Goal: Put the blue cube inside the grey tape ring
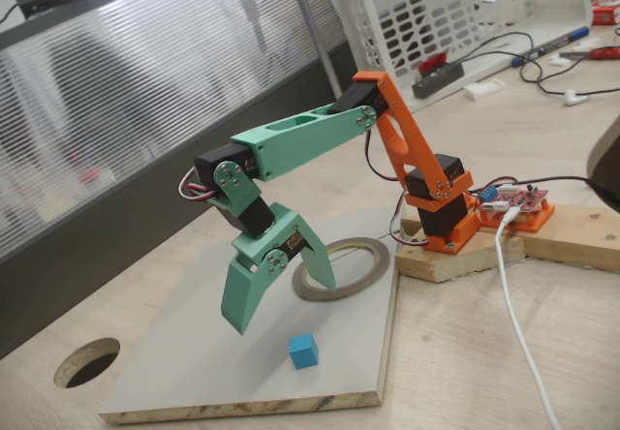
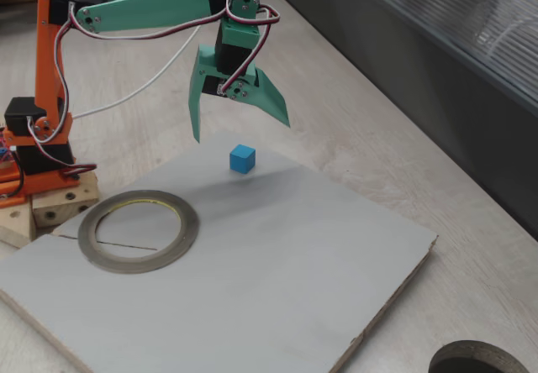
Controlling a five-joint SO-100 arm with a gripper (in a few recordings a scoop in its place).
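A small sky-blue cube (image 1: 303,351) (image 2: 242,159) rests on the grey board, free of any grip. The grey tape ring (image 1: 341,268) (image 2: 139,230) lies flat on the same board, nearer the arm's orange base, with nothing in its opening. My green gripper (image 1: 281,309) (image 2: 239,129) hangs above the board with its jaws spread wide and nothing between them. In both fixed views it hovers over the stretch between ring and cube, well above the cube's height and not touching it.
The grey board (image 1: 194,372) (image 2: 277,272) lies on a pale wooden table. A dark round hole (image 1: 87,362) (image 2: 479,360) is cut in the tabletop beside the board. The arm's base stands on a wood block (image 1: 504,246). A white crate (image 1: 455,14) and cables are behind it.
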